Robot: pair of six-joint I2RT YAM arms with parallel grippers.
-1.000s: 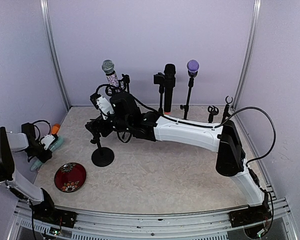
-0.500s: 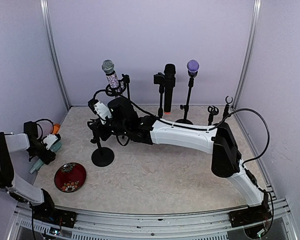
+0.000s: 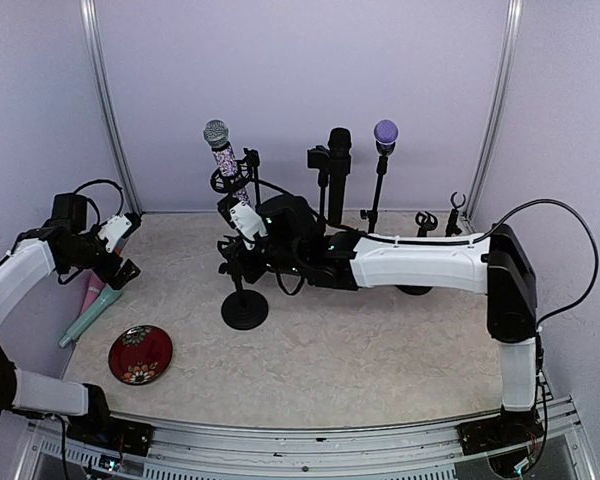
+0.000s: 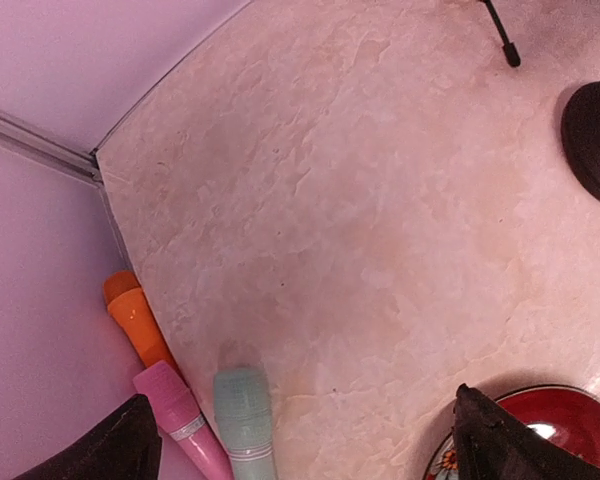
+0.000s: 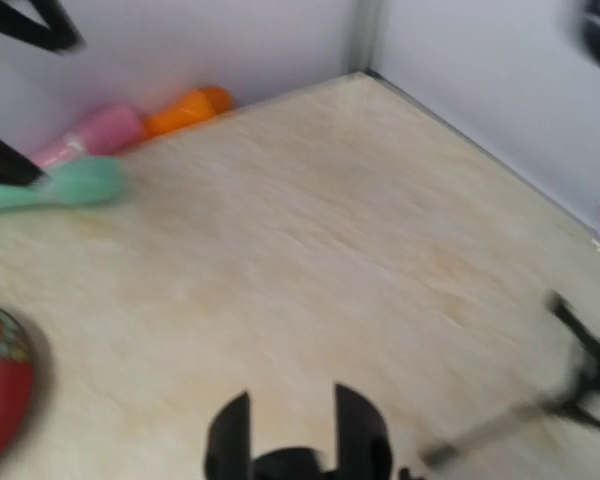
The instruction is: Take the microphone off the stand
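Reaching across the surface (image 3: 360, 340) toward its left half, the right arm has its right gripper (image 3: 236, 262) clenched on the thin pole of the stand (image 3: 245, 310). The grip sits above the round black base and below the clip. The microphone (image 3: 225, 158), with a silver mesh head and a patterned body, sits tilted in the ring holder of another stand behind, head leaning left. The right wrist view is blurred and shows the two dark fingers (image 5: 230, 432) with little space between them.

The left gripper (image 3: 120, 268) hangs released and empty near the left wall, its fingertips (image 4: 490, 440) spread wide. Below it, an orange microphone (image 4: 135, 320), a pink microphone (image 4: 185, 425) and a teal microphone (image 4: 245, 410) lie side by side along that wall. A red patterned plate (image 3: 140, 353) rests near them. At the back, a black microphone (image 3: 338, 150) and a purple-headed microphone (image 3: 385, 132) stand upright on their own holders.
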